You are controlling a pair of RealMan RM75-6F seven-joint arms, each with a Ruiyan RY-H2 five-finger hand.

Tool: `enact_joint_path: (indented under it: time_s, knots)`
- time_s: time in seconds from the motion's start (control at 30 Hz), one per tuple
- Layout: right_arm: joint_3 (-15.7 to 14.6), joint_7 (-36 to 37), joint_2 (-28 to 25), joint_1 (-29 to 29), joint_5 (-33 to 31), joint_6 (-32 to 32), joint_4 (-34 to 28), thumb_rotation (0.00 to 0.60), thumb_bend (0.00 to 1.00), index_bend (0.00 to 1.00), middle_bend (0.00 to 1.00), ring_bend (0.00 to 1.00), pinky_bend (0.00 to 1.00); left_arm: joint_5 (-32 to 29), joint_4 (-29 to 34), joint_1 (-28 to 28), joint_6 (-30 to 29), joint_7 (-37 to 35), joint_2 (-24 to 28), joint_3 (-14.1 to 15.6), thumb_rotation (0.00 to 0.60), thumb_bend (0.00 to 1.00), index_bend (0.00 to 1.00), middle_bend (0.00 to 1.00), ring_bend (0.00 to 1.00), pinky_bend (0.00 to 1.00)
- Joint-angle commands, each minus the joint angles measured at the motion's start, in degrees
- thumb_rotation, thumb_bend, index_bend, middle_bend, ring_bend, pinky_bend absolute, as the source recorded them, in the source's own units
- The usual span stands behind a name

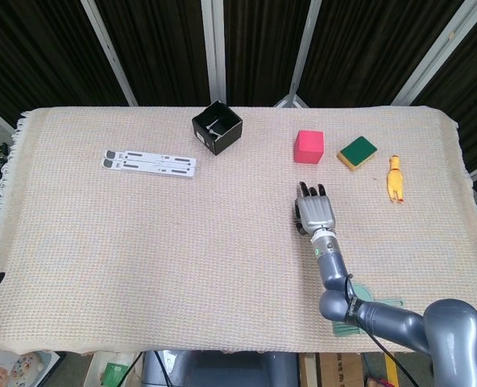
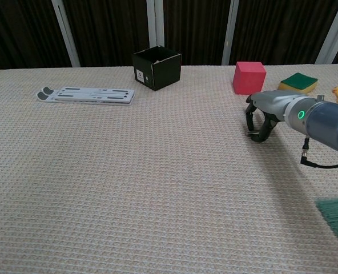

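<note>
My right hand hovers low over the beige woven cloth, right of centre. In the chest view my right hand arches downward with its fingers half curled and their tips close to the cloth. It has a small, thin metal object between thumb and finger. The nearest other thing is a pink cube, a short way beyond the fingertips and apart from them, and the pink cube shows again in the chest view. A black fingertip of my left hand appears at the left edge of the head view.
A black open box stands at the back centre. A flat white slotted strip lies at the back left. A green and yellow sponge and a yellow toy chicken lie right of the cube. A teal object sits at the near right edge.
</note>
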State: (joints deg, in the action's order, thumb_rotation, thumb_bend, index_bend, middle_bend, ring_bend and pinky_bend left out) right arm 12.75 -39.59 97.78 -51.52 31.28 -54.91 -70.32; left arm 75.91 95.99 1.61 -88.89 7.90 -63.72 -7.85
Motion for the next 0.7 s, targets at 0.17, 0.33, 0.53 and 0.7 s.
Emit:
enact_joint_path:
  time_s: [0.17, 0.33, 0.53, 0.7]
  knots:
    - [0.2, -0.2, 0.1, 0.0, 0.3, -0.3, -0.1, 0.6, 0.35, 0.58, 0.09, 0.14, 0.03, 0.0, 0.1, 0.1, 0.1, 0.3, -0.1, 0.1, 0.6, 0.23, 0.11, 0.0, 0.0, 0.0]
    - [0.5, -0.4, 0.4, 0.0, -0.3, 0.0, 0.3, 0.6, 0.35, 0.58, 0.09, 0.14, 0.03, -0.1, 0.1, 0.1, 0.0, 0.3, -0.1, 0.0, 0.6, 0.23, 0.11, 0.0, 0.0, 0.0]
    - [0.6, -0.4, 0.6, -0.1, 0.2, 0.0, 0.2, 0.6, 0.35, 0.58, 0.09, 0.14, 0.03, -0.2, 0.1, 0.2, 0.2, 0.3, -0.1, 0.1, 0.6, 0.24, 0.11, 0.0, 0.0, 0.0]
    - [0.7, -0.8, 0.7, -0.2, 0.6, -0.3, -0.1, 0.6, 0.35, 0.58, 0.09, 0.14, 0.03, -0.3, 0.0, 0.2, 0.2, 0.3, -0.1, 0.0, 0.6, 0.23, 0.11, 0.0, 0.0, 0.0]
